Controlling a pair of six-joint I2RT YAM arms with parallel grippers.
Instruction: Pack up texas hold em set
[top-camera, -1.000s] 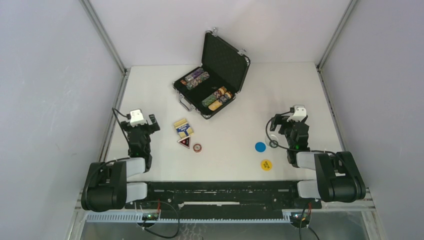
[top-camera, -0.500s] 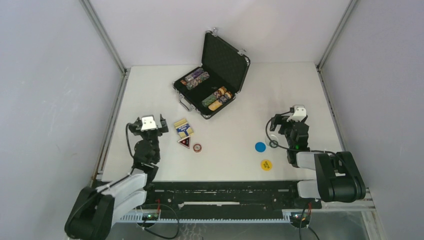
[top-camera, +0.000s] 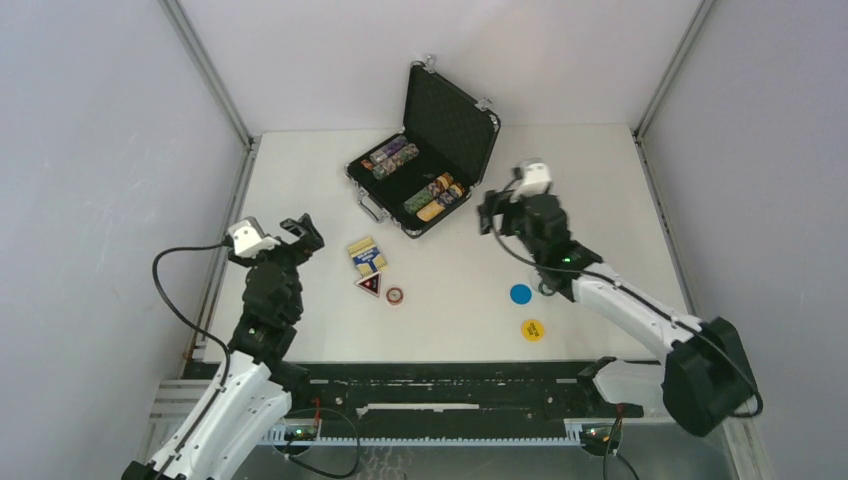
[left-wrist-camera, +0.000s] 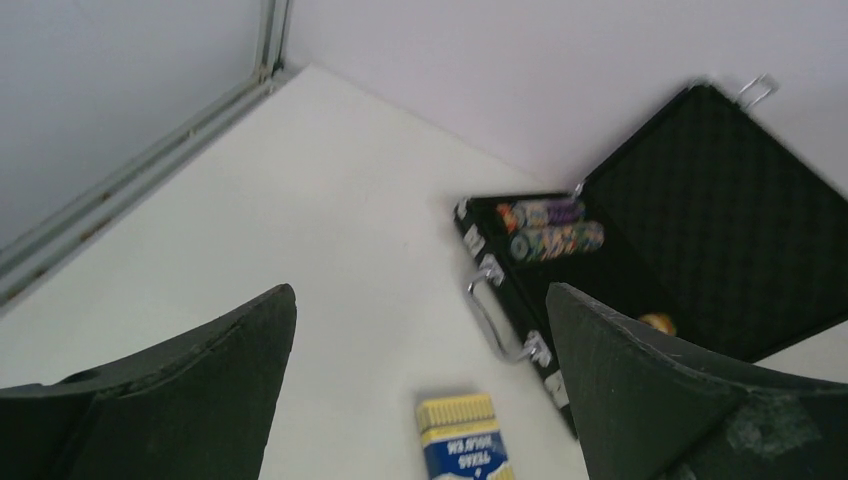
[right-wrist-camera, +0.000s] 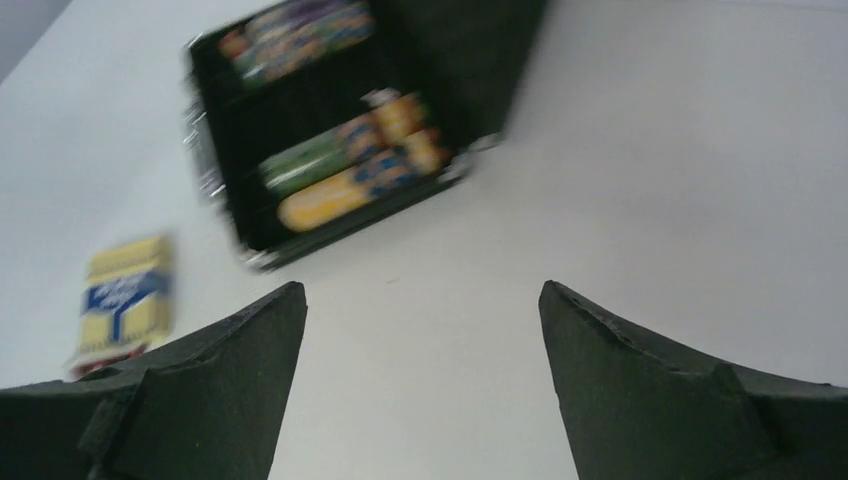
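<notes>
Case (top-camera: 411, 177): stood open at far middle, lid (top-camera: 450, 118) upright, chip rows (top-camera: 433, 198) inside.
Loose pieces: card deck (top-camera: 367, 254), red triangle (top-camera: 369, 285), one chip (top-camera: 395, 296) lay near-left; blue token (top-camera: 520, 294), yellow token (top-camera: 532, 329) near-right.
Left gripper (top-camera: 303, 233): spread wide, empty, beside the deck.
Right gripper (right-wrist-camera: 422, 290): spread, empty, near the case.
Risk: flat tokens might skid away when pinched; a knock could drop the lid early.

We see the small black briefcase (top-camera: 447, 212) open near the middle of the table's far edge, its foam-lined lid (top-camera: 450, 122) upright and its handle (top-camera: 372, 208) facing the near left corner. Rows of multicoloured poker chips (top-camera: 436, 197) lie in its tray. The yellow-blue card deck (top-camera: 366, 255) lies flat left of centre, the red triangular token (top-camera: 369, 285) just beside it. The blue round token (top-camera: 520, 294) and yellow round token (top-camera: 532, 329) lie right of centre, closer to the near edge.
</notes>
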